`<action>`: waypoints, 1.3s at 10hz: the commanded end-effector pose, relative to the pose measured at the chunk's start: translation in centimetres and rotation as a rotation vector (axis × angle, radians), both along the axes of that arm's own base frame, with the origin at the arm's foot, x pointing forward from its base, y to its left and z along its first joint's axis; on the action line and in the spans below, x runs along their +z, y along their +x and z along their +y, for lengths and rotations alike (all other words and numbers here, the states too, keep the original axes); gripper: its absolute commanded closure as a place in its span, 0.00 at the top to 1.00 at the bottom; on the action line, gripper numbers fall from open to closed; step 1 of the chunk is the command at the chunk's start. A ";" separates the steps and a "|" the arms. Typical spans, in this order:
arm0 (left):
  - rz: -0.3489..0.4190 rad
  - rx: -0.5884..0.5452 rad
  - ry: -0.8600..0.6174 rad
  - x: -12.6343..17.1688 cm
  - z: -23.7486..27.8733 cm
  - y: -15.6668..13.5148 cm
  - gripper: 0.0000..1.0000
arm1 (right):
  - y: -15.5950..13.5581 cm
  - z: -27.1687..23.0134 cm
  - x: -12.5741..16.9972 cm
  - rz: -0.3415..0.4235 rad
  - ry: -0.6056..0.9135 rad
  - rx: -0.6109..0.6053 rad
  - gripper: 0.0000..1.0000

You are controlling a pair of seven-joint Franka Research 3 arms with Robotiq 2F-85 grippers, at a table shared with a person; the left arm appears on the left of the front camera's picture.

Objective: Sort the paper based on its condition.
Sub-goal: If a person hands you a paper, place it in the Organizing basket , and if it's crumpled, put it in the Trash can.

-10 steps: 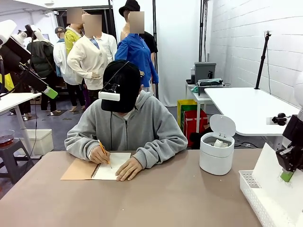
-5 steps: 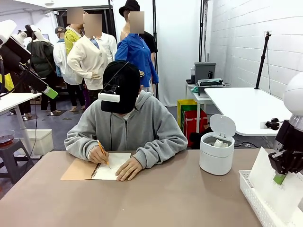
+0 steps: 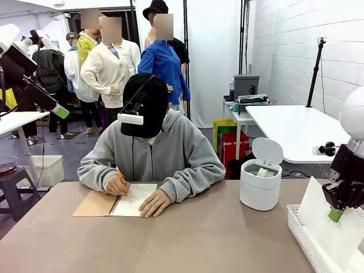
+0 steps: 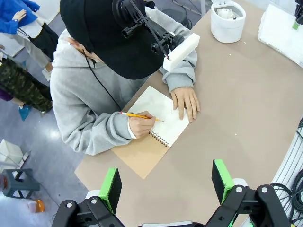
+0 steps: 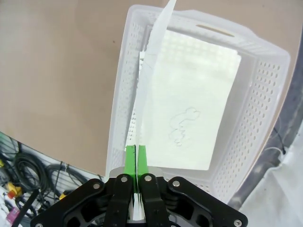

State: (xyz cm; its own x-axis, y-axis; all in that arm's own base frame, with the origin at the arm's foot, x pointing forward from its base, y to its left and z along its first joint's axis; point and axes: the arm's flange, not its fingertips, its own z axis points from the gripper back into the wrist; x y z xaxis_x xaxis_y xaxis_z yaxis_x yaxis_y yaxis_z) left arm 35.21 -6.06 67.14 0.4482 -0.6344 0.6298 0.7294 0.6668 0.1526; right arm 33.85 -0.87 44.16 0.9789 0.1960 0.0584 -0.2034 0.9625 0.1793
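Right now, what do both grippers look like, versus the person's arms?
The left gripper and right gripper match: black linked fingers with round silver pivot pins, tipped by bright green rectangular pads. The right arm has a rounded white shell. The person's arms are in grey hoodie sleeves with ribbed cuffs.

The right gripper (image 5: pixel 136 153) is pinching a thin white sheet of paper (image 5: pixel 150 52), seen edge-on, between its closed green pads (image 5: pixel 130 158), holding it upright over a white perforated basket (image 5: pixel 121 85). Another flat sheet (image 5: pixel 199 80), bearing a faint pencil outline (image 5: pixel 182 125), is lying inside the basket, which is sitting on the tan table (image 5: pixel 61 71)
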 end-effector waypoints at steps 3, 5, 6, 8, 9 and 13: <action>-0.009 0.003 -0.004 0.0 0.0 0.1 1.00 | 1.4 -0.1 -3.4 0.106 0.010 -0.002 0.00; -0.009 0.003 -0.004 0.0 0.0 0.1 1.00 | 1.5 -0.4 -4.3 0.119 0.014 -0.020 0.00; -0.009 0.003 -0.004 0.0 0.0 0.1 1.00 | 1.3 -0.7 -4.4 0.126 0.010 -0.036 0.00; -0.009 0.003 -0.004 0.0 0.0 0.1 1.00 | 1.5 -1.3 -4.5 0.135 0.004 -0.053 0.00; -0.009 0.003 -0.004 0.0 0.0 0.1 1.00 | 1.5 -1.3 -4.7 0.147 0.013 -0.073 0.00; -0.009 0.003 -0.004 0.0 0.0 0.1 1.00 | 1.6 -2.2 -4.7 0.230 0.089 -0.172 0.30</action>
